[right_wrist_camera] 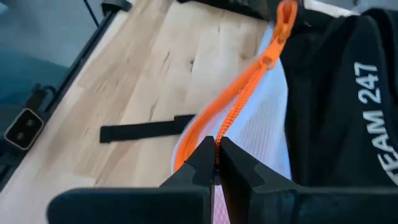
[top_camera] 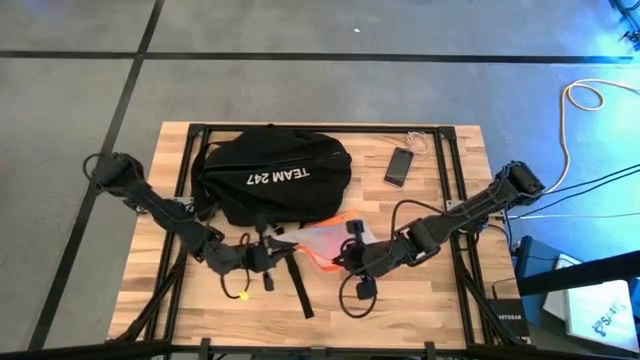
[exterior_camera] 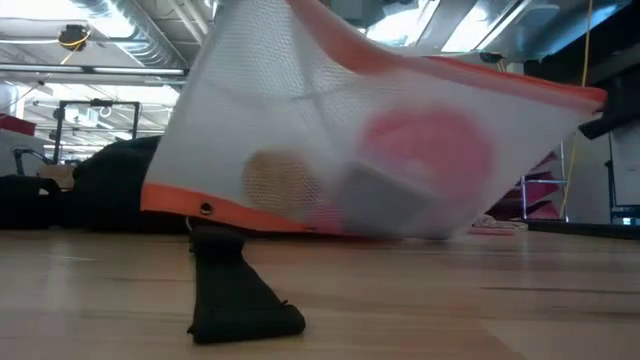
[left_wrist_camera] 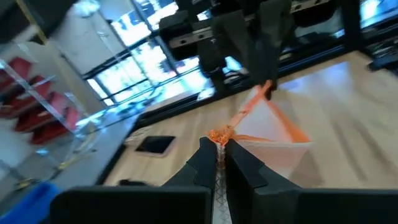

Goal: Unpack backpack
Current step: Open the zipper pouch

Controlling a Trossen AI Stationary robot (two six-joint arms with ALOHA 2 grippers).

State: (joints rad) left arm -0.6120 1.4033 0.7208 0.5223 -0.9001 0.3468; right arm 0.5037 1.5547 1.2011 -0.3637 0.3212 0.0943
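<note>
The black backpack [top_camera: 270, 175], lettered "TEAM 247", lies on the far middle of the table, with its straps [top_camera: 295, 285] trailing toward the near edge. In front of it a white mesh pouch [top_camera: 318, 238] with orange zipper trim hangs between my two grippers. Through the mesh [exterior_camera: 400, 150] I see a pink round thing, a brownish round thing and a grey block. My left gripper [top_camera: 272, 248] is shut on the pouch's left end. My right gripper [top_camera: 340, 258] is shut on its right end. My left gripper pinches the orange trim at one corner of the pouch [left_wrist_camera: 219, 134] between its two fingers, coming roughly level from the table's left. The pouch stretches away from it toward the other gripper. My right gripper pinches the orange zipper band [right_wrist_camera: 217, 142] between its two fingers, slanting down from the table's right. The zipper runs on from the fingers to its pull [right_wrist_camera: 285, 14]. The pouch [exterior_camera: 300, 120] hangs clear of the wood.
A black phone [top_camera: 400, 165] lies at the far right of the table, near a thin cable. A loose black strap end [exterior_camera: 240, 300] rests on the wood under the pouch. A small yellow tag hangs on the cable loop at my left gripper. Bare wood shows at the near right.
</note>
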